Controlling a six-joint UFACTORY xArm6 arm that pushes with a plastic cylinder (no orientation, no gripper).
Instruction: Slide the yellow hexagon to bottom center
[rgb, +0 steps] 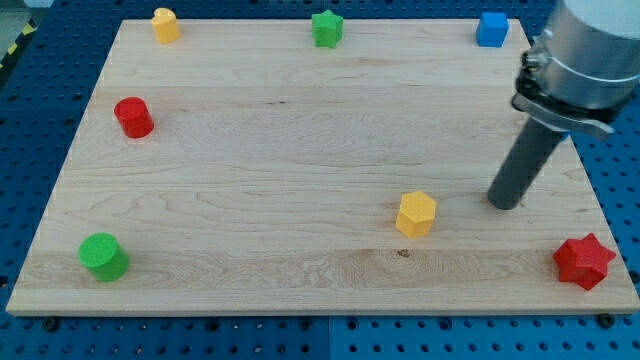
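Note:
The yellow hexagon (416, 214) lies on the wooden board (300, 160), right of the middle and toward the view's bottom. My tip (505, 204) rests on the board to the hexagon's right, a short gap away and not touching it. The dark rod rises up and to the right from the tip into the grey arm at the view's top right.
A red star (584, 261) lies at the bottom right corner. A blue cube (492, 29), a green star (327, 28) and a yellow cylinder-like block (165, 24) line the top edge. A red cylinder (133, 117) is at the left, a green cylinder (104, 256) at the bottom left.

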